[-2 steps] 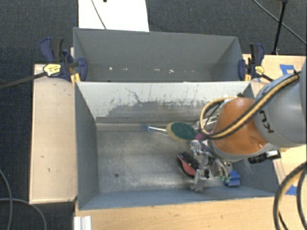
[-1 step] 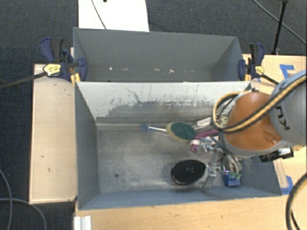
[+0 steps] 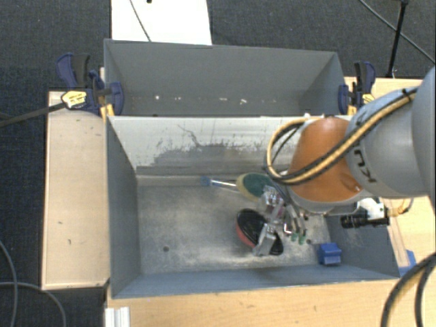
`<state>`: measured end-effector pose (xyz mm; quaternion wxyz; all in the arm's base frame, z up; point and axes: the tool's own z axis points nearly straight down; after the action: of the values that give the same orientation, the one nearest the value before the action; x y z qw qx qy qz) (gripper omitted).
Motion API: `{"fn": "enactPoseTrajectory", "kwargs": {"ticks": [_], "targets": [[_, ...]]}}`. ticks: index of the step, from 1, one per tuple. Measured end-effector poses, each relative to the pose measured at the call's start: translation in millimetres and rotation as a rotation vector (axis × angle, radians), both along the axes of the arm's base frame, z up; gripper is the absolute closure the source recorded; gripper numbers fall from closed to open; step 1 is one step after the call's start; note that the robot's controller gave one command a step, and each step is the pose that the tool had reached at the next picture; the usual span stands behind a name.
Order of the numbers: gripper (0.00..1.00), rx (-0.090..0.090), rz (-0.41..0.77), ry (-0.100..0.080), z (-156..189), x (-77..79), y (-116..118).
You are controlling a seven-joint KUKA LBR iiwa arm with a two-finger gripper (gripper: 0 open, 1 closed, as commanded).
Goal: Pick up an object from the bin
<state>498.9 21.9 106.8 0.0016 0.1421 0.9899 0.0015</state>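
The grey bin holds three loose things, spread from just left of its middle to its right side on the scuffed floor. A tool with a pale blue handle and an oval teal head lies toward the back wall, handle pointing left and its head near the arm's wrist. A black-red piece, rounded, mostly black with red along its left edge, lies near the front wall, right of the middle. A small blue block sits in the front right corner, well apart from the other two.

The arm comes in from the right, its wrist under an orange cover looped with yellow and black cables. Dark lettering on the grey arm link is partly hidden by the cables and cannot be read.

The gripper points down at the right side of the black-red piece, overlapping its right edge. Whether it touches the piece cannot be told, nor whether its jaws are released or clenched. The tool lies just behind the gripper, and the block is to its right
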Motion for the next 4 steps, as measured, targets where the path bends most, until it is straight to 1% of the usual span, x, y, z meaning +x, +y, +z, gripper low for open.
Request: {"fn": "enactPoseTrajectory", "kwargs": {"ticks": [1, 2, 3, 4], "targets": [[0.00, -0.003, -0.157, 0.006, -37.7, -11.8, -24.2], [0.00, 0.000, -0.224, 0.007, -37.0, -23.6, 23.0], [1.00, -0.002, -0.225, 0.007, -37.3, -23.5, 20.9], [1.00, -0.002, -0.222, 0.002, -30.4, -23.2, 21.0]]}}
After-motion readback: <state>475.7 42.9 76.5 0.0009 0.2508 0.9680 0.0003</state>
